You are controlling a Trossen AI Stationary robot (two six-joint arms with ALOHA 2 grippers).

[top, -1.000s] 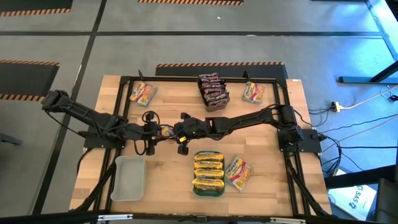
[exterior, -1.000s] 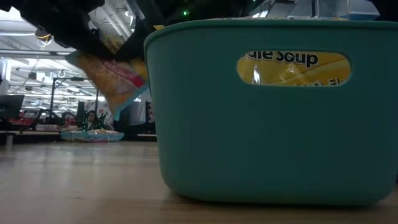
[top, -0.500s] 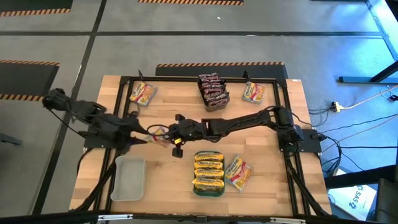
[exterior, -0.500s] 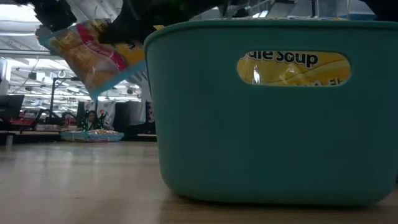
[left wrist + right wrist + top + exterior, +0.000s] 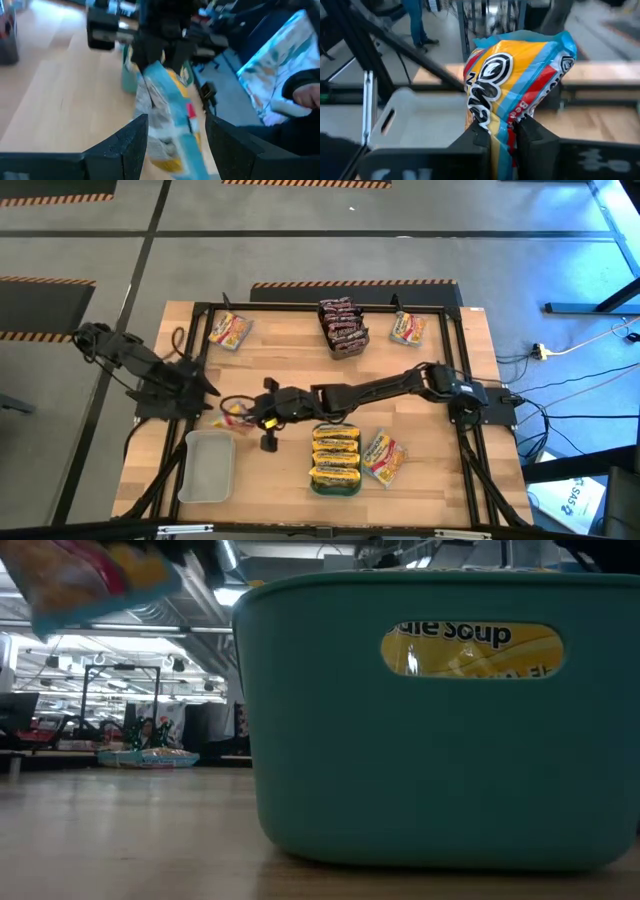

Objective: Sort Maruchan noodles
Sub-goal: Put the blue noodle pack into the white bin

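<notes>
My right gripper is clamped on a yellow noodle packet near the worktop's left edge. My left gripper stands apart, holding nothing.

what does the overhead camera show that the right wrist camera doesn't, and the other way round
Only the high view shows the whole layout: the teal tray packed with yellow packets, the rack of dark packets, loose packets at the far corners, and the left claw open and apart from the action. Only the right wrist view shows the printed logo on the held packet and the right claw shut on its lower edge. Both show that packet held near the translucent white tray, which has nothing in it.
</notes>
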